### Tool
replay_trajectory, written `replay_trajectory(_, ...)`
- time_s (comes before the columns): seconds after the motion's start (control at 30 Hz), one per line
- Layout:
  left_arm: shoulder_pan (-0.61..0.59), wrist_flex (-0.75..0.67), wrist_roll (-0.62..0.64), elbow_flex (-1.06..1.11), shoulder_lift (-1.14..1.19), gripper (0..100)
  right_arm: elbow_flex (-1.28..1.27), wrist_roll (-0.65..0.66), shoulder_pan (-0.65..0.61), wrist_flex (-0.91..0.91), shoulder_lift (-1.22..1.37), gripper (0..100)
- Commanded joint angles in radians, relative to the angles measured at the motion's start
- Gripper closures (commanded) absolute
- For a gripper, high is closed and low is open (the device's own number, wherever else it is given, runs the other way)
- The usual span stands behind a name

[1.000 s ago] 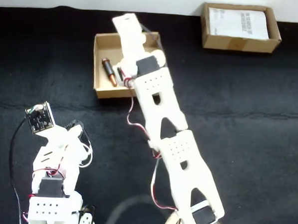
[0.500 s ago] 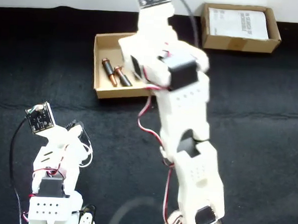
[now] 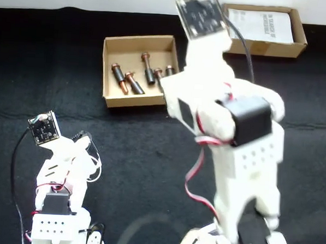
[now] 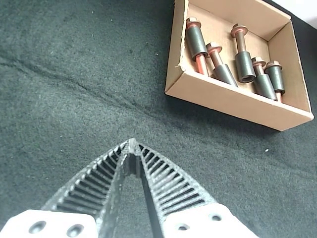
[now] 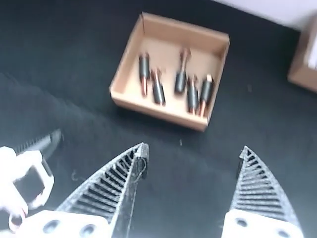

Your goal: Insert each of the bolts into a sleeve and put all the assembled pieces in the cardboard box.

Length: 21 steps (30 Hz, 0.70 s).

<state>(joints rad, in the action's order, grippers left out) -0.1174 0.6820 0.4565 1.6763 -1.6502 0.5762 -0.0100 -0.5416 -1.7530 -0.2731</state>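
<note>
Five bolt-and-sleeve assemblies (image 4: 243, 64) lie side by side in the open cardboard box (image 3: 132, 101) at the far middle of the black tabletop (image 3: 57, 56). The left tool (image 4: 132, 148), clenched and empty, hangs over the cloth on the near side of the box. The right tool (image 5: 193, 148) is spread wide and empty, high above the tabletop, facing the box. A second cardboard box (image 3: 262, 49) holding a printed sheet (image 3: 261, 24) sits far right.
</note>
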Motion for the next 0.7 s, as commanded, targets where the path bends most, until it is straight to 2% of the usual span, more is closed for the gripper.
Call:
replay_trajectory(0.0, -0.008, -0.005, -0.003, 0.027, -0.008, 99, -0.257, 0.009, 0.047, -0.008, -0.211, 73.5)
replay_trajectory(0.33, -0.001, 0.04, -0.003, 0.027, -0.008, 99, -0.969, 0.011, 0.166, 0.048, -0.599, 73.5)
replay_trajectory(0.47, 0.041, 0.049, -0.002, 0.027, -0.008, 99, -1.224, 0.011, 0.288, 0.219, -0.723, 73.5)
replay_trajectory(0.67, 0.193, 0.16, 0.0, 0.027, -0.008, 99, -1.593, 0.011, 0.503, 0.633, -0.901, 73.5)
